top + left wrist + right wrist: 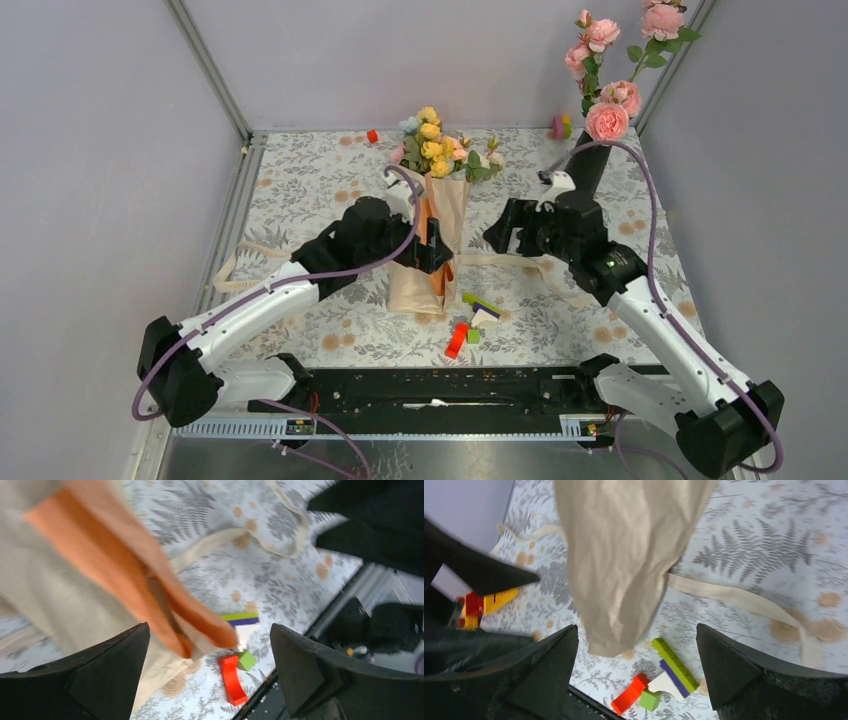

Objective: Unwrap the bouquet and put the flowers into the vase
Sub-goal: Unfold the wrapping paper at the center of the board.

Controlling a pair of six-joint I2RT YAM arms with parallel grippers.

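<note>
The step in hand is the unwrapping. A beige ribbon [734, 597] already lies loose on the table [300, 200], but the crinkled beige paper [624, 555] is not yet off the stems. The bouquet [445, 205] lies flat in the middle of the table, its flowers [436, 148] at the far, upper end.

The left gripper [209, 630] hovers above the wrap with its fingers spread wide. Paper lies below them, but nothing is pinched. The right gripper [636, 628] hovers just to the right of the wrap, also spread wide and holding nothing.

The vase [590, 165] stands at the far right, partly hidden behind the right arm, with tall pink roses [607, 120] rising from it.

The next move likely calls for two separate holds — one gripper on the stems or wrap base to steady the bunch, the other on a free paper edge to peel it away. With neither gripper closed, the bouquet lies unheld.

Only the top view shows the blooms and the vase, so the route to the far right can be judged only from there. The left wrist view, though blurred, shows an orange inner layer folded in the paper — a possible edge to take. The right wrist view shows the plain beige side, its closed lower end, and toy blocks [659, 680] on the table near it.
</note>
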